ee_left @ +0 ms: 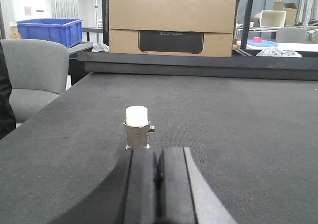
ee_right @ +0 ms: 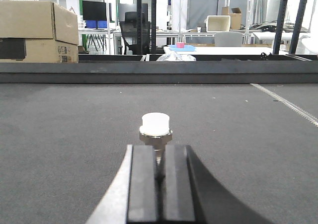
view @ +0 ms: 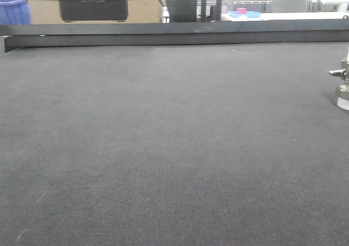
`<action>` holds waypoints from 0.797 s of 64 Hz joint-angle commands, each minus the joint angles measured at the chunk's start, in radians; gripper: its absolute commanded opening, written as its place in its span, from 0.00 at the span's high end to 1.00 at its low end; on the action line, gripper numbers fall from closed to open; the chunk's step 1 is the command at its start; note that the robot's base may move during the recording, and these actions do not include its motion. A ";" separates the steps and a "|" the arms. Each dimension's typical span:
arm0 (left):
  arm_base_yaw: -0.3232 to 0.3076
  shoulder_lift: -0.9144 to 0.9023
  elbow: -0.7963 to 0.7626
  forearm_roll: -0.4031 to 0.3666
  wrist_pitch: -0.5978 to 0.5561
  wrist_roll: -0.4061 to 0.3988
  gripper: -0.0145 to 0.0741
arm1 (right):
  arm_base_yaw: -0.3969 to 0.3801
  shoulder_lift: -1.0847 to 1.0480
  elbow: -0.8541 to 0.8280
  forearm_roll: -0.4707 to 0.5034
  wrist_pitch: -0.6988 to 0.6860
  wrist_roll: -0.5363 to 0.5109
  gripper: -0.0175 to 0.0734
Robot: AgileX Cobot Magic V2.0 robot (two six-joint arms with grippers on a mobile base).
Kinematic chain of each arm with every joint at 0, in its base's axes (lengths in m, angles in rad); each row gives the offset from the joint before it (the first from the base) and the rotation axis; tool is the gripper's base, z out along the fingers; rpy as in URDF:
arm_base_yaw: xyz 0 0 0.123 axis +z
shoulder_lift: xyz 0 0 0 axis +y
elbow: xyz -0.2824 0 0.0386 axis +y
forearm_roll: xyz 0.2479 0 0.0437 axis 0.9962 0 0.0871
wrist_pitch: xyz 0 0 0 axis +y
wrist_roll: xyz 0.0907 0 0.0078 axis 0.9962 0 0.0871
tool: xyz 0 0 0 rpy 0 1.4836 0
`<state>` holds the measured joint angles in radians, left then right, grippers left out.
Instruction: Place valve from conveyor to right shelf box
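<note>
The conveyor point(view: 163, 148) is a wide dark grey woven belt that fills all three views. In the right wrist view a valve point(ee_right: 156, 127) stands white end up at my right gripper point(ee_right: 161, 149). It sits on the belt just past the two pads, which are shut and empty. In the left wrist view another valve point(ee_left: 137, 128), white end up with a side stub pointing right, stands on the belt. It is just past the tips of my left gripper point(ee_left: 159, 152), which is shut and empty. The front view shows a valve point(view: 342, 82) cut off at the right edge, and no gripper.
A dark metal rail point(view: 163, 33) edges the belt's far side. Behind it are a cardboard box point(ee_left: 171, 23), a blue crate point(ee_left: 49, 30) and a white table point(ee_right: 218, 50). A grey chair point(ee_left: 32, 75) stands off the belt's left edge. No shelf box is in view.
</note>
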<state>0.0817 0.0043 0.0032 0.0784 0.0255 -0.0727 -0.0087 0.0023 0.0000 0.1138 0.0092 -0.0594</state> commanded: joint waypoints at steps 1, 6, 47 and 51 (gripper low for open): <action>0.006 -0.004 -0.003 -0.006 -0.013 0.003 0.96 | -0.006 -0.002 0.000 0.000 -0.024 0.000 0.98; 0.006 -0.004 -0.003 -0.006 -0.013 0.003 0.96 | -0.006 -0.002 0.000 0.000 -0.024 0.000 0.98; 0.006 -0.004 -0.003 -0.010 -0.067 0.003 0.96 | -0.006 -0.002 0.000 0.000 -0.040 0.000 0.98; 0.006 -0.004 -0.003 -0.010 -0.097 0.003 0.96 | -0.006 -0.002 0.000 0.000 -0.061 0.000 0.98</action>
<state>0.0817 0.0043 0.0032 0.0775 -0.0103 -0.0727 -0.0087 0.0023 0.0000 0.1138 -0.0077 -0.0594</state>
